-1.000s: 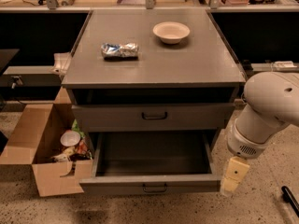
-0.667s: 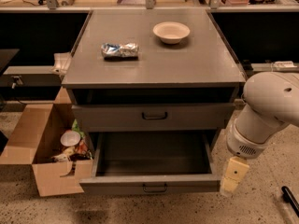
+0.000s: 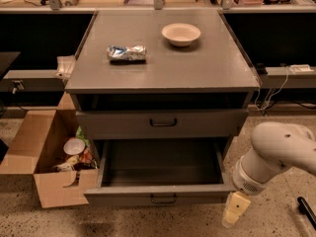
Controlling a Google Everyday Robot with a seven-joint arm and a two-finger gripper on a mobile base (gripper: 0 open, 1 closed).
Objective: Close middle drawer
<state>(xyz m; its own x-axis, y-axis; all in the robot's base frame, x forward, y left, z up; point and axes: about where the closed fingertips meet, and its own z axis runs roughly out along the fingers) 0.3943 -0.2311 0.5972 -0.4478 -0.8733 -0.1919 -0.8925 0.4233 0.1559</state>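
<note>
The middle drawer [image 3: 159,195] is pulled out toward me, and its grey inside [image 3: 163,164] shows nothing in it. Its shallow front carries a small dark handle [image 3: 163,199]. Above it the taller-fronted top drawer [image 3: 163,123] is shut. The lowest drawer is hidden under the open one. My gripper [image 3: 235,209] hangs from the white arm [image 3: 276,154] just off the open drawer's front right corner, close to the floor.
A white bowl [image 3: 181,33] and a foil packet [image 3: 127,53] lie on the cabinet top [image 3: 197,68]. An open cardboard box [image 3: 47,154] with rubbish stands on the floor at the left, against the drawer's side. Cables [image 3: 269,95] hang at the right. A dark object [image 3: 306,210] lies at the far right.
My arm and gripper have dropped lower and moved a little left, toward the open drawer's front right corner. The drawer has not moved.
</note>
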